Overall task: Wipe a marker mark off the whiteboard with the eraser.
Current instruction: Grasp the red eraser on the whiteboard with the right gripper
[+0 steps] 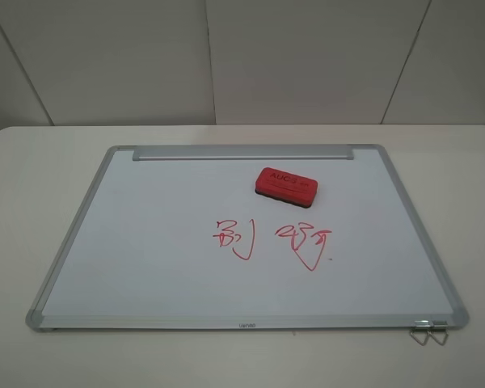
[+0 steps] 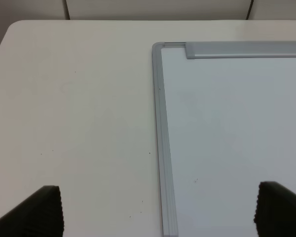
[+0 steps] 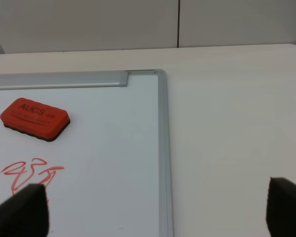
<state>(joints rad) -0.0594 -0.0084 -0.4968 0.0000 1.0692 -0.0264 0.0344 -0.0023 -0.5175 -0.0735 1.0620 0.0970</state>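
The whiteboard lies flat on the table, its metal bar along the far edge. On it, right of the middle and near the bar, rests the red eraser, also seen as the eraser in the right wrist view. The marker mark sits mid-board, left of a second red scribble with a V shape. Neither arm shows in the exterior high view. My left gripper is open over the board's left frame edge. My right gripper is open over the right frame edge. Both hold nothing.
The pale table extends around the board on all sides. A small metal clip hangs off the board's near right corner. A panelled wall stands behind the table.
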